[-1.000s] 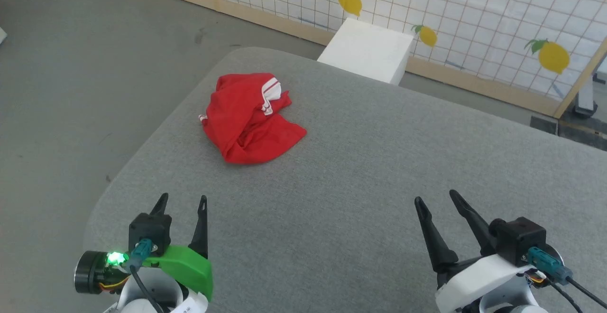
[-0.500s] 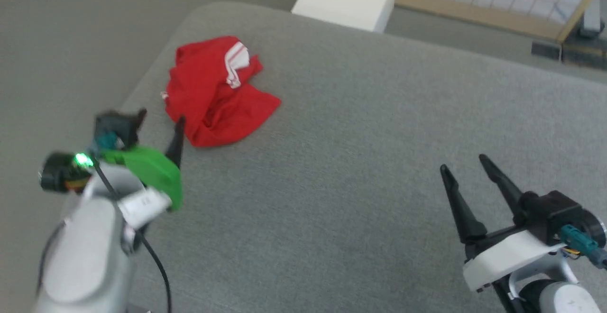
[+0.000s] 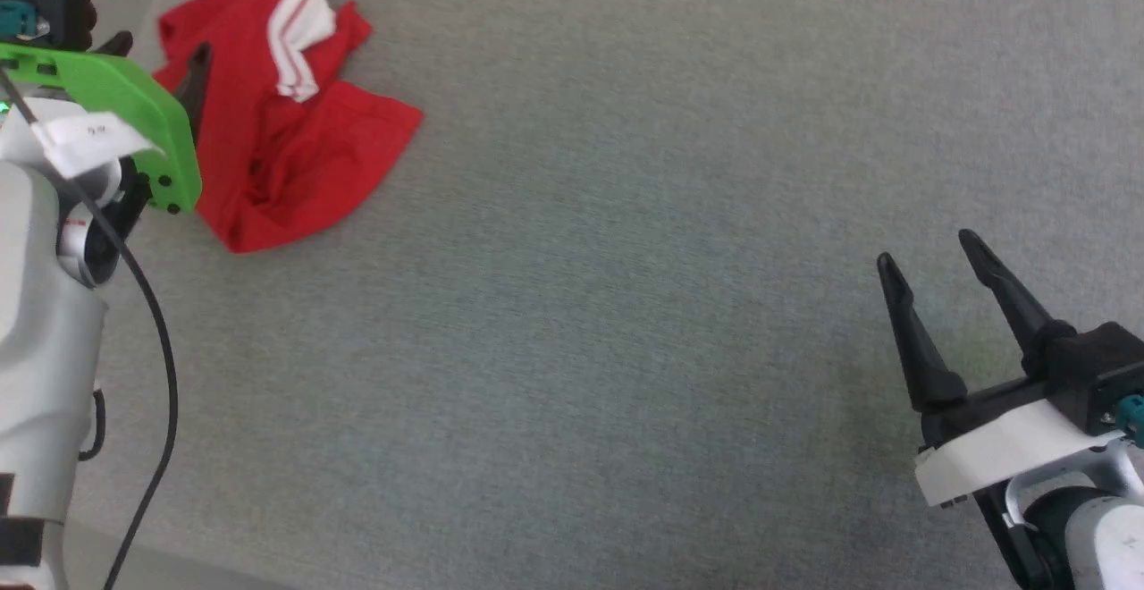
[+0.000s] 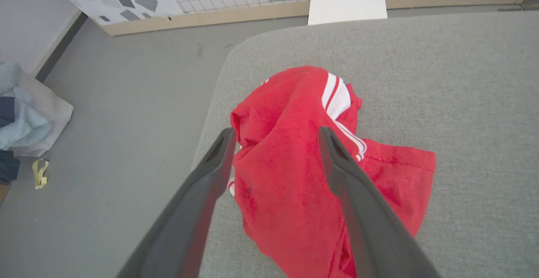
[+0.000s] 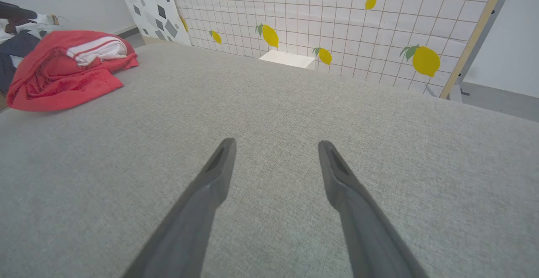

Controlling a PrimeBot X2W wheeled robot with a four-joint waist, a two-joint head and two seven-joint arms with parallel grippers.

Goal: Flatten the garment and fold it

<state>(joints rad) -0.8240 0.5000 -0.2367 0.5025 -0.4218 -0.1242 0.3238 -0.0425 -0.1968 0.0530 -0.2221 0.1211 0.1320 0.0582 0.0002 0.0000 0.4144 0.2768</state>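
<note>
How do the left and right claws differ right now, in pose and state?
Place: the left claw is poised at the crumpled garment, fingers straddling it; the right claw is over the grey table, well apart from the garment.
Look: the left claw sits on a green bracket, the right claw on a white bracket.
Shared: both open, holding nothing; whether the left touches cloth is unclear.

Left claw (image 3: 161,43) green-cased; right claw (image 3: 926,248) white-cased.
</note>
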